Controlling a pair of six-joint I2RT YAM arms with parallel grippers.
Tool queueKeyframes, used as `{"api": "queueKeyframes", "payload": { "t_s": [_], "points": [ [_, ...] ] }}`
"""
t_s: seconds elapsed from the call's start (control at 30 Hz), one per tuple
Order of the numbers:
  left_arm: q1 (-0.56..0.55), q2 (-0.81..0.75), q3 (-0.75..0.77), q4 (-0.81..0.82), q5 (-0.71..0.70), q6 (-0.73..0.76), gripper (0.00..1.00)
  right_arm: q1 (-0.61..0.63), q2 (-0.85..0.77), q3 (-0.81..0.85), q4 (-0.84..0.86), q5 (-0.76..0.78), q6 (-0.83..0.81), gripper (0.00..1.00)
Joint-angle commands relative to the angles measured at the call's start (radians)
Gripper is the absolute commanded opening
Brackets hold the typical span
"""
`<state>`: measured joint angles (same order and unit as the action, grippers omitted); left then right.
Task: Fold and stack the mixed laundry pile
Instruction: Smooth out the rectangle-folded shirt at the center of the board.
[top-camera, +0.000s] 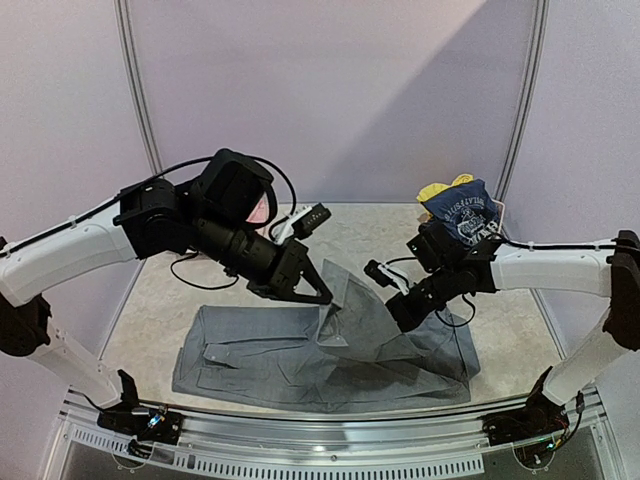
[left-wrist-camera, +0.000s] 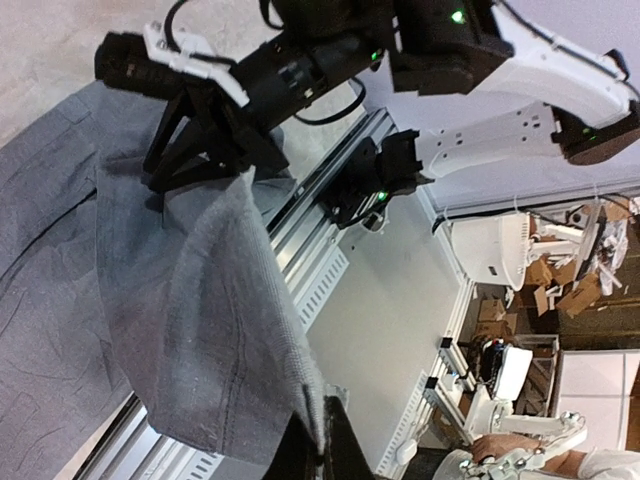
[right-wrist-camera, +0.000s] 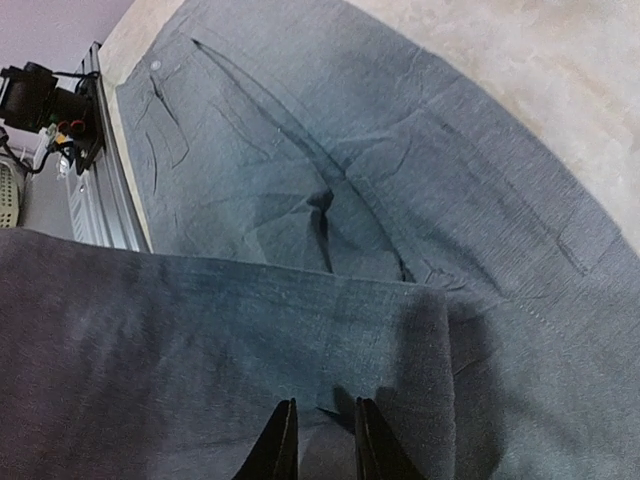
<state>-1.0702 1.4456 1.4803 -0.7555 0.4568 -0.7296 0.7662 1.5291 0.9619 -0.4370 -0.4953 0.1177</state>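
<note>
Here is the table (top-camera: 560, 330), and the biggest thing on it is the grey shirt (top-camera: 250, 360), spread flat along the near edge and stopping well short of both corners. Its middle is pulled up into a peak: the left gripper (top-camera: 320, 297) has its jaws clamped on that raised fold, and my left wrist view shows the cloth hanging off the pinch. The right gripper (right-wrist-camera: 322, 432) sits low on the shirt's right side, jaws standing a narrow gap apart on a doubled layer of cloth. I cannot tell whether they have it pinched.

By my reading, we are early. This is the first fold on the first garment, nothing is stacked, and the shirt's left half lies unfolded.

Waiting near the far right corner is the navy top (top-camera: 465, 215), bunched up with its white lettering showing, and a yellow piece (top-camera: 437, 190) pokes out just behind it. Both are untouched.

Now the blind spots. The right arm covers the lower part of that bundle, so I cannot say what else lies in it. Behind the left arm there's a pink sliver (top-camera: 262, 210), too hidden to identify.
</note>
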Motion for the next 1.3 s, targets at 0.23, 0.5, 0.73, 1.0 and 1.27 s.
{"api": "queueKeyframes", "payload": {
  "t_s": [0.23, 0.5, 0.73, 1.0, 1.27],
  "points": [
    [0.090, -0.139, -0.118, 0.160, 0.013, -0.157, 0.00, -0.053, 0.161, 0.094, -0.201, -0.076, -0.079, 0.20],
    [0.147, -0.140, -0.204, 0.150, -0.041, -0.188, 0.00, -0.118, 0.183, 0.208, -0.305, -0.028, -0.079, 0.27],
    [0.207, -0.082, -0.209, 0.110, -0.032, -0.195, 0.00, -0.182, 0.122, 0.254, -0.383, 0.017, -0.068, 0.37],
    [0.286, -0.078, -0.276, 0.101, -0.038, -0.239, 0.00, -0.194, 0.020, 0.227, -0.395, 0.142, -0.014, 0.40],
    [0.344, -0.050, -0.332, 0.045, -0.021, -0.252, 0.00, -0.193, -0.029, 0.209, -0.388, 0.171, 0.035, 0.41]
  ]
}}
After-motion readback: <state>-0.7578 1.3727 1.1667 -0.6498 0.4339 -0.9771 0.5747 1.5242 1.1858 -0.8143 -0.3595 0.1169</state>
